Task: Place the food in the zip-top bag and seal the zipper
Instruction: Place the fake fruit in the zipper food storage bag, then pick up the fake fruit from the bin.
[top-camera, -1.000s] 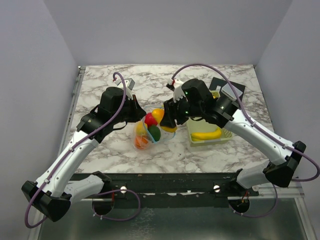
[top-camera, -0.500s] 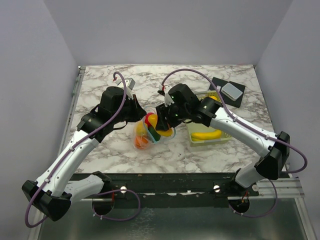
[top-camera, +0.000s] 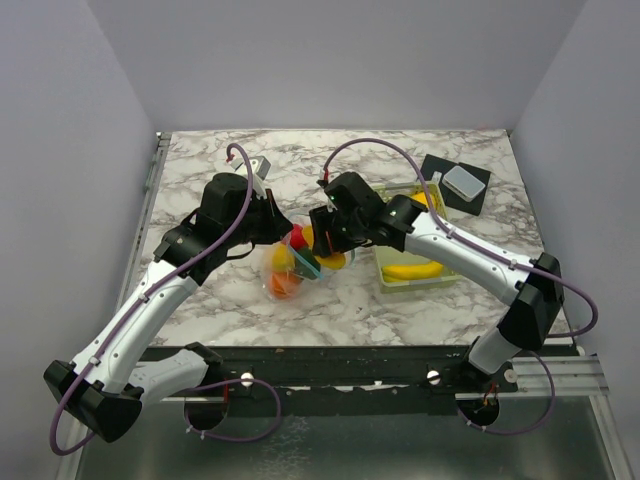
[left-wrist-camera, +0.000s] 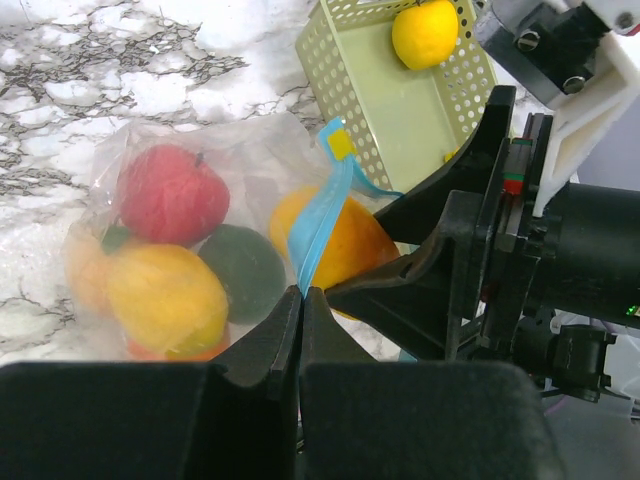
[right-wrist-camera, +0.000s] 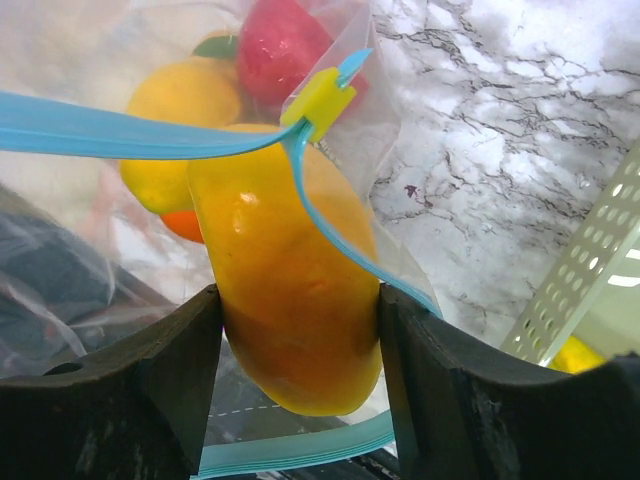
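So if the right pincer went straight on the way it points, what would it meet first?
The right pincer grips an orange-yellow piece at the mouth of the zip-top bag. Straight on, that piece would probably meet the dark green fruit inside first; depth is unclear.

A: Any print on the zip-top bag (left-wrist-camera: 205, 150)?
B: None. Clear film, no lettering.
A: The zipper (left-wrist-camera: 318, 232) or the yellow slider (right-wrist-camera: 318, 97)?
B: Plain blue strip and a plain yellow tab. No brand, no number.
A: The perforated basket (left-wrist-camera: 400, 105)?
B: Holes only, no label.
A: The grey box (top-camera: 462, 181) at the far corner of the tabletop (top-camera: 200, 165)?
B: Too small to tell.
A: The right arm (top-camera: 470, 255)?
B: No legible characters.
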